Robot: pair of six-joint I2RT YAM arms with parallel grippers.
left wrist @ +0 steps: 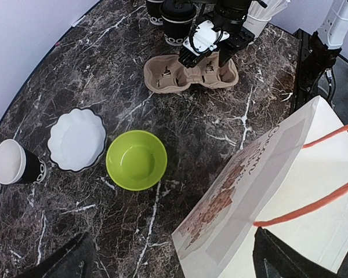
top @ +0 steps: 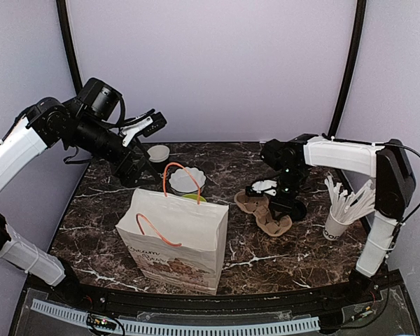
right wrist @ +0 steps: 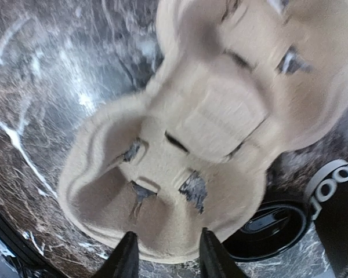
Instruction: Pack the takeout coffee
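Observation:
The takeout coffee (right wrist: 268,223) shows its black lid just past the rim of a tan pulp cup carrier (right wrist: 191,145). In the top view the coffee (top: 292,208) stands on the table right of the carrier (top: 264,214). My right gripper (right wrist: 168,258) hangs close over the carrier's near well, fingers apart, nothing pinched. A white paper bag (top: 175,238) with orange handles stands open at the table's front middle. My left gripper (top: 145,126) is raised at the back left, wide open and empty. In the left wrist view the left gripper (left wrist: 174,260) looks down on the bag's corner (left wrist: 267,191).
A second black cup (right wrist: 336,194) with white lettering sits beside the coffee. A green bowl (left wrist: 136,159), a white scalloped dish (left wrist: 77,140) and a lidless black cup (left wrist: 14,162) lie behind the bag. At the right stands a white cup of sticks (top: 339,218).

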